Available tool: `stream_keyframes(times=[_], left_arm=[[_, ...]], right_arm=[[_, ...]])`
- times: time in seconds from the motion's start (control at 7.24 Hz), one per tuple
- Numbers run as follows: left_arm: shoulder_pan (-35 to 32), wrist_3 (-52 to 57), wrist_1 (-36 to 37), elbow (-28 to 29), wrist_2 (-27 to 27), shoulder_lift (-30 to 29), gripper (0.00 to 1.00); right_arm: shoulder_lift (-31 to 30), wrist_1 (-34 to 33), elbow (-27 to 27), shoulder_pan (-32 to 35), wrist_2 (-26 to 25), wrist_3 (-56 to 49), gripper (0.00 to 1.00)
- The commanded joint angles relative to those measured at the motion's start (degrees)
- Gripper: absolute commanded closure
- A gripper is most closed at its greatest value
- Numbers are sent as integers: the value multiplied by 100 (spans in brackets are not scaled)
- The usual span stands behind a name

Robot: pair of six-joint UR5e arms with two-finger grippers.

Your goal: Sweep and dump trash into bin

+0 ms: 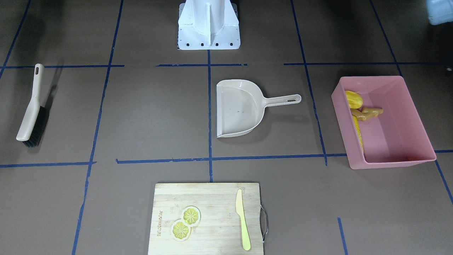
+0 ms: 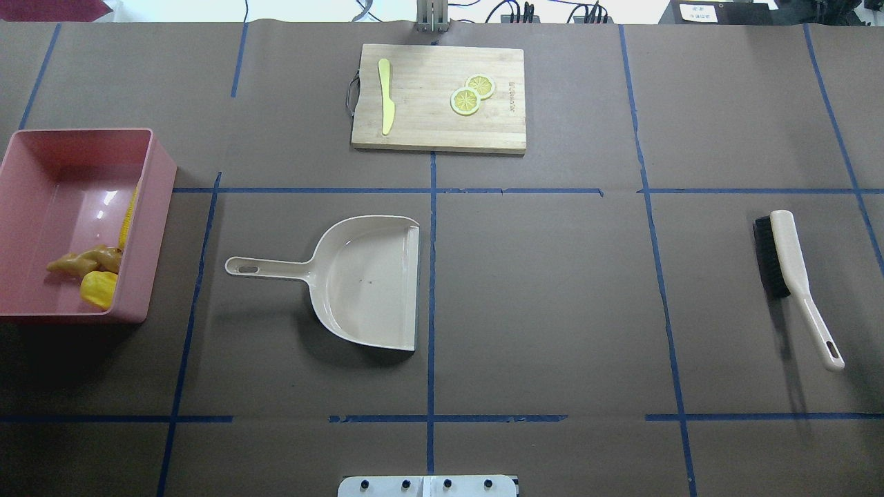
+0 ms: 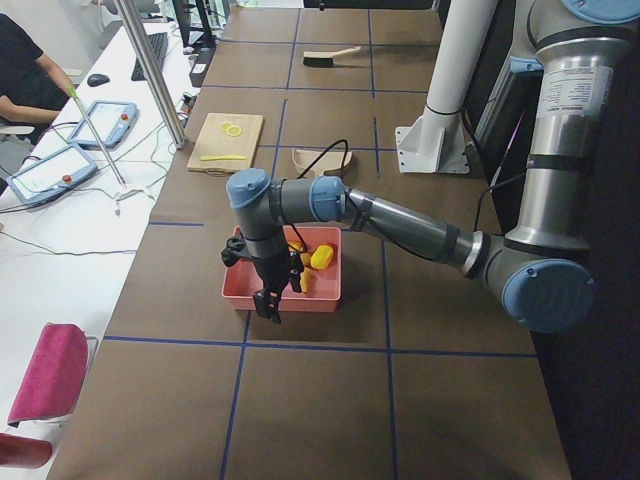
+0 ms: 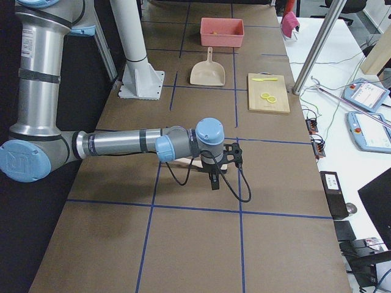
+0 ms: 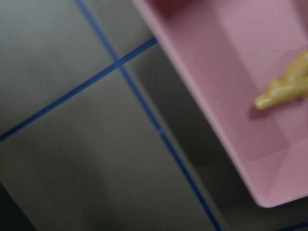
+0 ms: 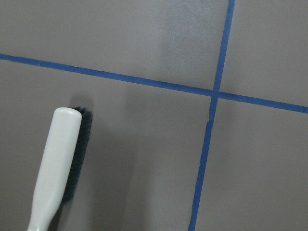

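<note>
I count three trash items inside the one bin (image 2: 156, 235): one corn cob (image 2: 128, 219), one yellow lump (image 2: 99, 290), one ginger root (image 2: 83, 261). The left jaws are open; I cannot tell whether the right jaws are open.

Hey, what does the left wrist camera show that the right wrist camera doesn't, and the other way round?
Only the left wrist view: part of the pink bin, with the tan ginger root lying inside it, blurred. Only the right wrist view: the beige brush, with dark bristles along one side, lying flat. Both: the brown table crossed by blue tape lines.
</note>
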Motion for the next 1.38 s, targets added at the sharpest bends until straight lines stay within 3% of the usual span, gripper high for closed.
stream_keyframes(times=[0.0, 0.28, 0.55, 0.69, 1.24], left_arm=[[-311, -955, -140, 379, -1065, 60, 0], [-364, -968, -698, 564, -1685, 436, 0], [-373, -1020, -2058, 1158, -1688, 640, 0], [-381, -1055, -2300, 1440, -1670, 502, 0], [-565, -1407, -2242, 1399, -1469, 386, 0]], right_arm=[[-43, 23, -212, 88, 16, -123, 0], [-34, 32, -310, 98, 60, -114, 0], [-52, 41, -301, 98, 33, -53, 0], [-52, 50, -301, 98, 33, -26, 0], [-43, 6, -301, 124, -2, -17, 0]])
